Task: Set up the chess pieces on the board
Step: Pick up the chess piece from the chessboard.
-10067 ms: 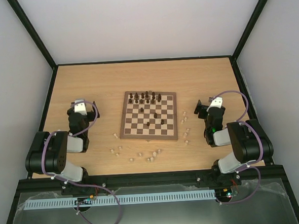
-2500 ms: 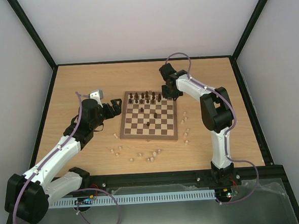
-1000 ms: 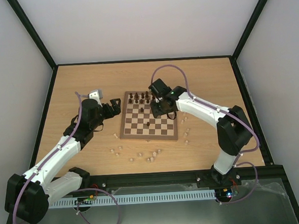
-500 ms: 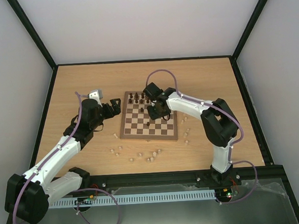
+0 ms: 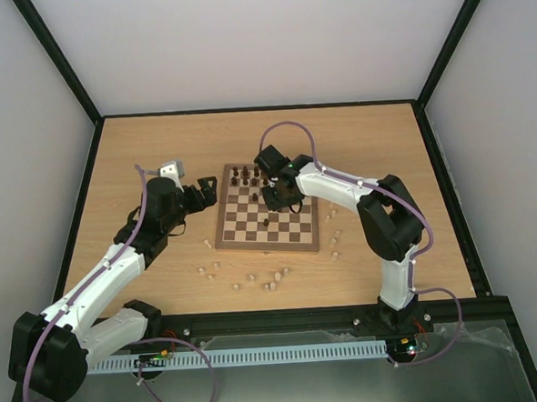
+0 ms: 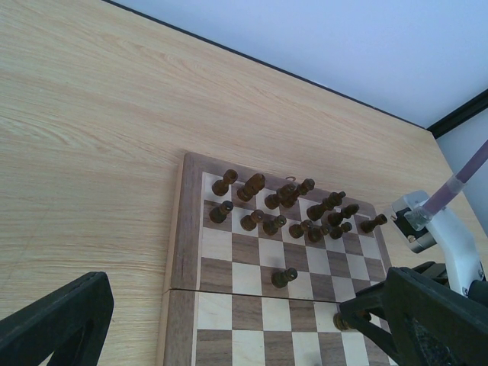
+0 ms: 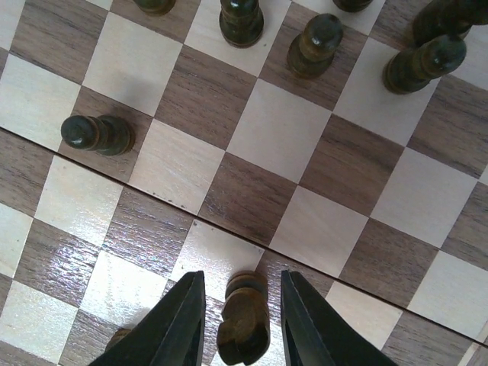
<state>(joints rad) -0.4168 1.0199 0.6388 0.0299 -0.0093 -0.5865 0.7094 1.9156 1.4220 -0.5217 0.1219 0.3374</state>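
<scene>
Right end effector (image 7: 241, 293) hangs low over the board (image 7: 278, 130), fingers slightly apart, flanking a dark chess piece (image 7: 244, 324) standing mid-board, not quite touching it. The piece looks light, smooth and easily toppled, so it is best pinched low on its body. Left end effector (image 5: 206, 188) hovers wide apart beside the board.

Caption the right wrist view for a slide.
Right gripper straddles a dark chess piece on the board, small gaps either side.

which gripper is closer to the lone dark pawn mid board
Right. The right gripper straddles another dark piece on the board, near the pawn; the left gripper hangs open off the board's left edge.
</scene>
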